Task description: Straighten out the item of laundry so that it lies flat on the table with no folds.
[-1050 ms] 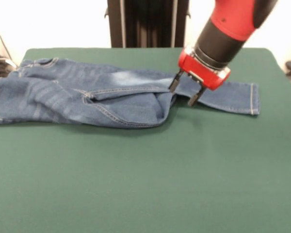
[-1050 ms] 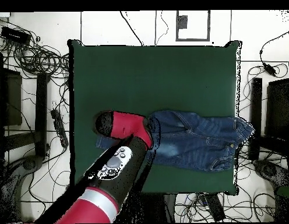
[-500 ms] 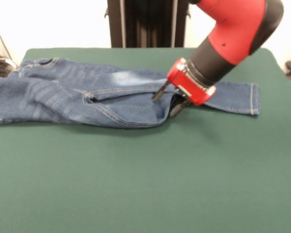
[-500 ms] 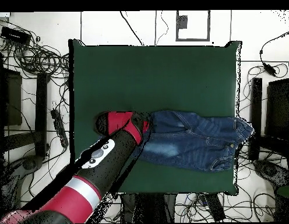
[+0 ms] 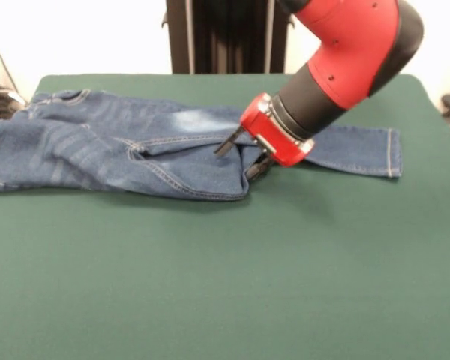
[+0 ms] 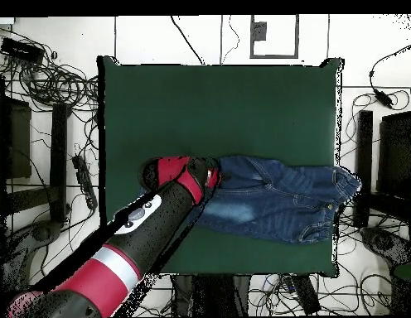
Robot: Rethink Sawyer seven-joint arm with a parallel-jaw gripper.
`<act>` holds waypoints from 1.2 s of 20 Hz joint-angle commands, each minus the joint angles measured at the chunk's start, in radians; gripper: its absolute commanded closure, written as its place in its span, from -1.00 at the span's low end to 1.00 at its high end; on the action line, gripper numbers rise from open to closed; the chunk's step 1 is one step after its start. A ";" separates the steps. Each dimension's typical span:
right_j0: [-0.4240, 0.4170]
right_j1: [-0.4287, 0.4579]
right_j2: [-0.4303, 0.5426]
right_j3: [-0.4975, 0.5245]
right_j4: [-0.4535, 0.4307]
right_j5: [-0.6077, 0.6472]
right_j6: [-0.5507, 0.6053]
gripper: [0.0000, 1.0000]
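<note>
The item of laundry, a small pair of blue jeans, lies along the far part of the green table, its waistband at the left edge. One leg reaches right to a hem. The other leg is folded back on itself near the middle. My gripper is tilted and points left and down at that fold, open, one finger over the denim and the other at the fold's edge. Seen from overhead, the jeans have their waistband at the right, and the gripper is at their left end.
The black pedestal rises behind the table's far edge. Overhead, cables and dark equipment boxes surround the table. The jeans' waistband reaches the table's side edge.
The gripper moved from above the straight leg toward the waistband side, tilted over, and now sits at the fold of the other leg. The jeans barely shifted.
</note>
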 commanded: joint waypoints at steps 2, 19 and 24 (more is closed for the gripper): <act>-0.036 -0.083 0.220 0.035 0.073 -0.034 0.172 -1.00; -0.097 -0.121 0.331 0.071 0.070 -0.046 0.205 -1.00; -0.063 -0.070 0.258 0.023 0.071 0.043 0.256 -1.00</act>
